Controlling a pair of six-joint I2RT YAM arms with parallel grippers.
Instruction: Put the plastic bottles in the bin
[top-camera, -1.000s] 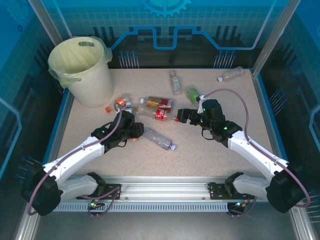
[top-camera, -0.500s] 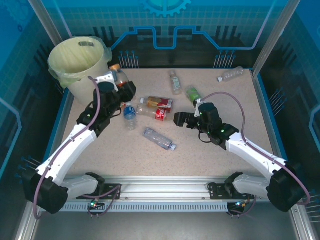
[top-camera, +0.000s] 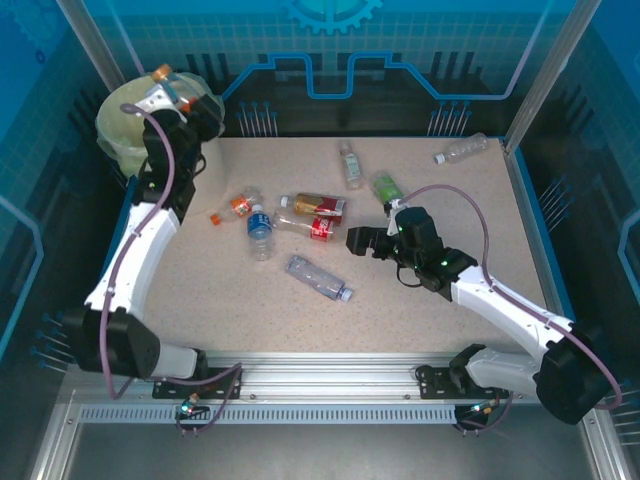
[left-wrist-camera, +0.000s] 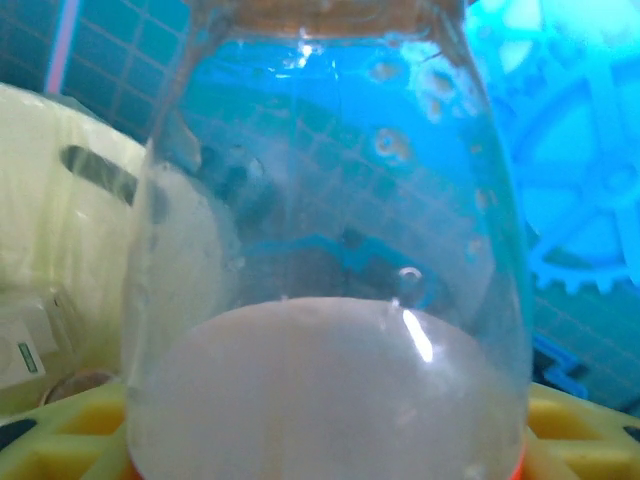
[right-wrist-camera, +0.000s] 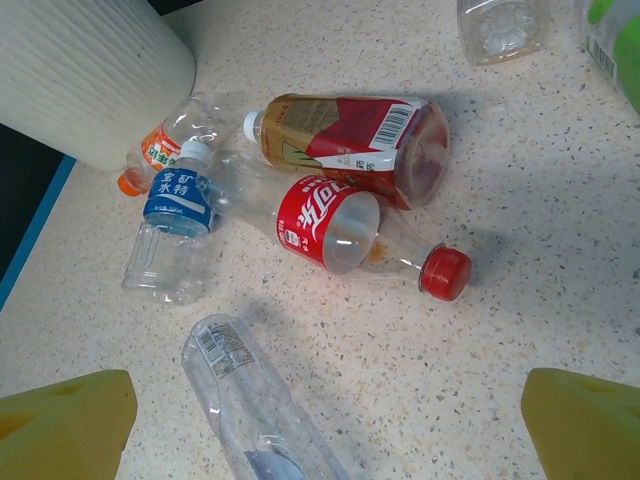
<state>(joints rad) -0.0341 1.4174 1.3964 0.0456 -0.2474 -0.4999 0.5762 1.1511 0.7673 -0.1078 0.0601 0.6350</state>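
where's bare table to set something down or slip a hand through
Bare: the near strip of table between the nearest clear bottle and the front rail, and the right stretch between the right arm and the corner bottle. Crowded: the middle, where the red-label bottle, blue-label bottle and right gripper bunch.

A speckled beige counter (top-camera: 420, 310) sits inside blue grid-patterned walls (top-camera: 470, 50) bearing a gear emblem (top-camera: 330, 12), framed by slanted metal posts (top-camera: 552, 70) and a near-edge aluminium rail (top-camera: 330, 375).
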